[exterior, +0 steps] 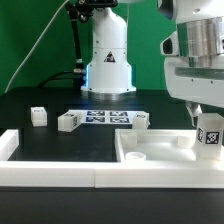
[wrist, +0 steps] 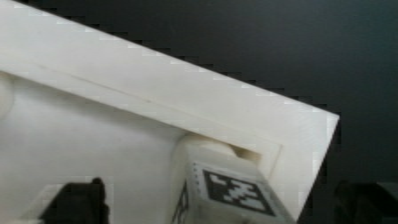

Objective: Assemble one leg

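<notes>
A white leg [exterior: 210, 135] with a black-and-white tag stands upright at the corner of the large white panel [exterior: 150, 150], at the exterior view's right. In the wrist view the leg [wrist: 231, 188] sits in the panel's corner [wrist: 107, 90], between my two dark fingers [wrist: 75, 200]. My gripper [exterior: 208, 120] hangs right over the leg. The jaws are open, with a gap showing between each finger and the leg. The leg's foot is hidden behind the panel's rim.
Three more tagged legs lie on the black table: one at the left [exterior: 38, 116], one beside it [exterior: 68, 121], one near the middle [exterior: 143, 121]. The marker board [exterior: 105, 118] lies between them. The robot base [exterior: 107, 60] stands behind. A white rim [exterior: 10, 145] sits at front left.
</notes>
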